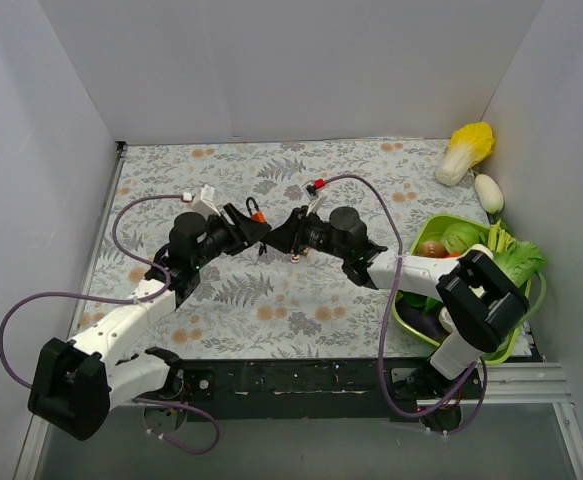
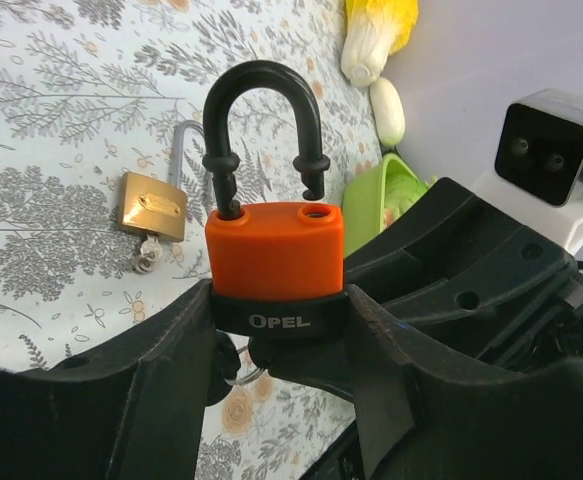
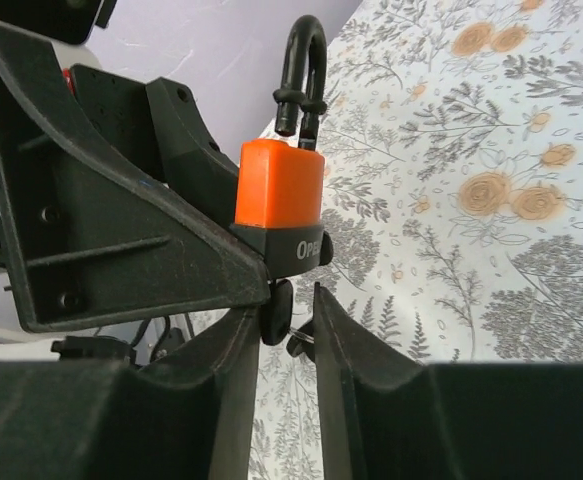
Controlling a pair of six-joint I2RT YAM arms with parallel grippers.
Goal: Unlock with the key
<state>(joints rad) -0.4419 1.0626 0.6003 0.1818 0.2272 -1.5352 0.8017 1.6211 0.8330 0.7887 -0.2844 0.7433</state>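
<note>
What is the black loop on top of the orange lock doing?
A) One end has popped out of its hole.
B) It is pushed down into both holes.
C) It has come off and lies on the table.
A: in the left wrist view the black loop of the orange lock has its right end hanging above an empty hole, while its left end sits in the body.

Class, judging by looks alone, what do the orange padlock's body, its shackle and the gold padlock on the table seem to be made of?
The orange padlock body: likely a plastic casing, smooth and matt with rounded moulded edges. Its shackle: probably plastic-coated metal, black with a soft sheen. The gold padlock: apparently brass, given its yellow metallic shine.
</note>
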